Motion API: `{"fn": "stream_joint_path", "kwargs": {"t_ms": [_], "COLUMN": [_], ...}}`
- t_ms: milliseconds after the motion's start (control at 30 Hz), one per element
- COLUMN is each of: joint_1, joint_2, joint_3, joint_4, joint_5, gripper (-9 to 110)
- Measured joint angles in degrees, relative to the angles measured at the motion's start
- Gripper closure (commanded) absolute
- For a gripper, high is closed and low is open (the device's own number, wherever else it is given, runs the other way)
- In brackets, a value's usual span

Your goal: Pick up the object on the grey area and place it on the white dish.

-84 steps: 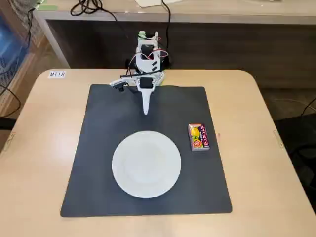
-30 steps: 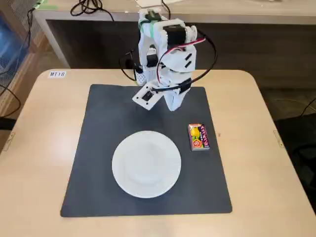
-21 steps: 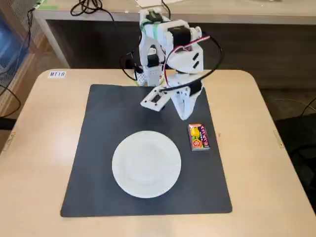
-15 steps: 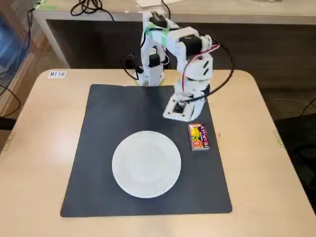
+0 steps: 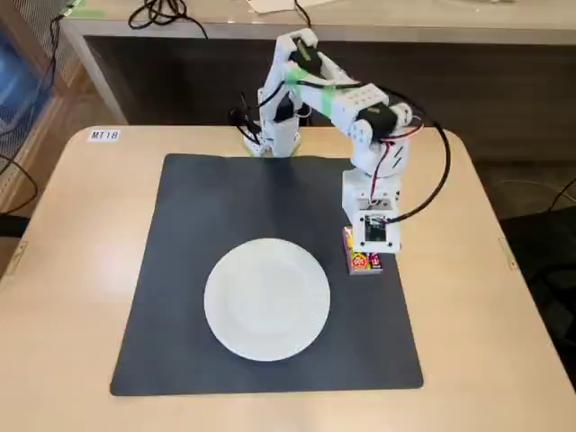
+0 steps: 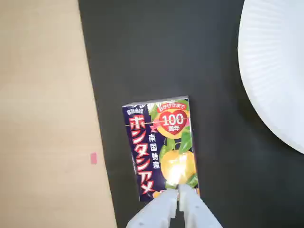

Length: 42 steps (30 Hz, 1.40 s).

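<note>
The small flat box [image 5: 364, 262] lies on the dark grey mat [image 5: 198, 225] near its right edge, right of the white plate [image 5: 225, 270]. In the wrist view the box [image 6: 161, 147] shows dark blue, orange and yellow print, face up on the mat [image 6: 166, 57]. My gripper [image 5: 369, 245] points down at a slight tilt over the box. In the wrist view the gripper [image 6: 179, 191] has its two white fingers pressed together, and the tips overlap the box's near end. The plate's rim [image 6: 275, 71] is at the upper right and the plate is empty.
The beige tabletop [image 5: 81, 270] surrounds the mat and shows at the left of the wrist view [image 6: 42, 95]. The arm's base [image 5: 274, 135] stands at the mat's far edge. Black cables [image 5: 441, 171] loop right of the arm. A small pink mark [image 6: 93, 158] is on the tabletop.
</note>
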Motion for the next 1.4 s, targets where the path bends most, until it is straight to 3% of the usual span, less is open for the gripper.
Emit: {"fn": "stream_joint_path", "kwargs": {"t_ms": [200,533,833,1167,1400], "joint_1": [-0.09,-0.35,-0.35,0.26,2.81], "joint_2": [-7.56,-8.17,-9.84,-12.22,-14.15], "joint_3": [-9.67,-11.43,-11.43,-11.43,-13.36], "joint_4": [5.36,9.05,12.83,13.27,13.27], "joint_5": [-1.76,-6.24,-9.49,-11.07,-11.69], "gripper": [90,72,70,60,61]}}
